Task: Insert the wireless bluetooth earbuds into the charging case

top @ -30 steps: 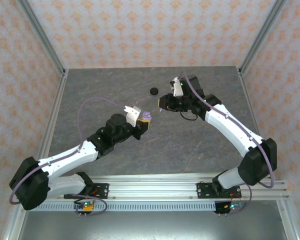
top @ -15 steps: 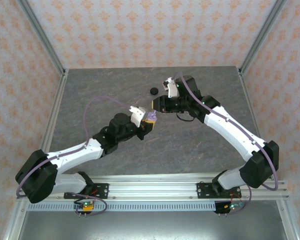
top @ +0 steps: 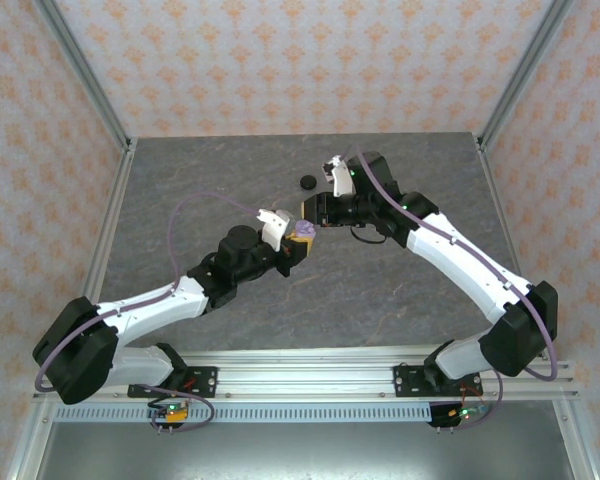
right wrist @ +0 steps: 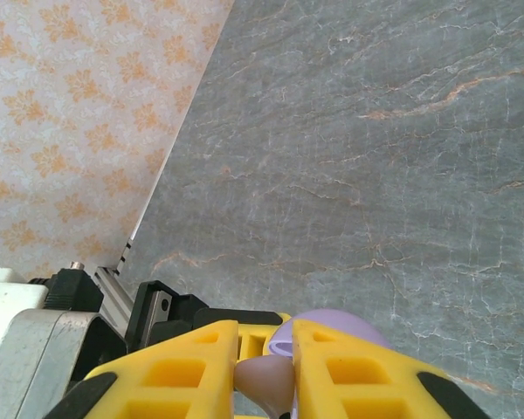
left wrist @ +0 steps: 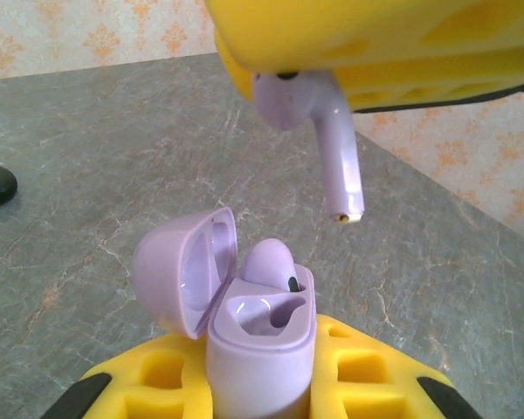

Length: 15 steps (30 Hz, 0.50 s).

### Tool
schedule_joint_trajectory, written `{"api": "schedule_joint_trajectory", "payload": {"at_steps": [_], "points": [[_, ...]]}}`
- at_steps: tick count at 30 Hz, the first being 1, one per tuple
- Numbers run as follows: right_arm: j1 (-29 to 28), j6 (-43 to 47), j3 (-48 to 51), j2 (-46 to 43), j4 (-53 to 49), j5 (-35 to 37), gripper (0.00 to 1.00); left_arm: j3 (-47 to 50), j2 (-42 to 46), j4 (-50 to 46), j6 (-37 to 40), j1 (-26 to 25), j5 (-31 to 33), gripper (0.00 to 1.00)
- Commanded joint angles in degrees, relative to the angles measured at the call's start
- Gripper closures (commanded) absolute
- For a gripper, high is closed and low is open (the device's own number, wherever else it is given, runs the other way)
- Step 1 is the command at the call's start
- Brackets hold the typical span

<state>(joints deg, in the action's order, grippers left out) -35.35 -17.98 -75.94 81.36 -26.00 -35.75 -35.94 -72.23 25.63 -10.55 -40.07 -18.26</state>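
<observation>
Left end effector (left wrist: 262, 388): clamped on open case (left wrist: 260, 336)
Right end effector (right wrist: 266, 349): clamped on lavender earbud (left wrist: 336, 148), just above case

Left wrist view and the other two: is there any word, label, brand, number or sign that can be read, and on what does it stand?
No readable text in any view.
The lavender charging case, open in the left end effector: no print seen.
The lavender earbud, held in the right end effector: no print seen.
The black disc on the table: too small to tell.
</observation>
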Motion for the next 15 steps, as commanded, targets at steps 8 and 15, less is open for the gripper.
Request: {"api": "schedule_joint_trajectory", "payload": {"at_steps": [8, 15], "points": [[-0.6, 0.9, 0.7, -1.5, 2.3, 2.3, 0.78, -2.5, -0.8, 4.3, -3.6, 0.4, -0.1, 0.88], [-0.7, 1.1, 1.5, -1.5, 2.7, 2.8, 0.78, -3.0, -0.5, 3.9, -4.1, 0.3, -0.5, 0.88]]}}
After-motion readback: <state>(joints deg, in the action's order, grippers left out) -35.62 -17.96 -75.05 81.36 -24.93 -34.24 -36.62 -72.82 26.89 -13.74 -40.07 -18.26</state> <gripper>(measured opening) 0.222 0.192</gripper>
